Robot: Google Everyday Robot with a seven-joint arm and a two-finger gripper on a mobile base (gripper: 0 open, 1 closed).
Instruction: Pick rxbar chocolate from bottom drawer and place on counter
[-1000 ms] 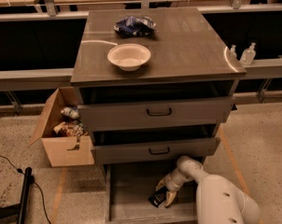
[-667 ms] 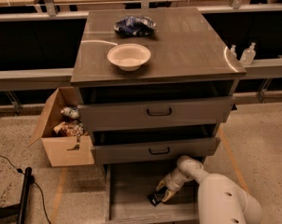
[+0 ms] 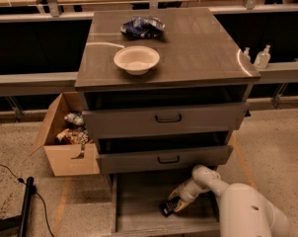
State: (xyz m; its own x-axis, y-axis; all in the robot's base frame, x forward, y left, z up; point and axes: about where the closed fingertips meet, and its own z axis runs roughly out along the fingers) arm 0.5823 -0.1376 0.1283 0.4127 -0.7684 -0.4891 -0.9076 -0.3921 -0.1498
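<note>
The bottom drawer is pulled open at the foot of the cabinet, showing its flat grey floor. The rxbar chocolate, a small black wrapper, is held in my gripper just above that floor. My gripper reaches down into the drawer on my white arm from the lower right, and its fingers grip the bar's upper end. The counter is the grey-brown wood-grain top of the cabinet.
A white bowl and a blue-and-white snack bag sit on the counter. The two upper drawers stand slightly open. A cardboard box of items stands left of the cabinet. Two small bottles stand on the right ledge.
My gripper has closed on the black bar and risen slightly. The bar is starting to lift off the drawer floor.
</note>
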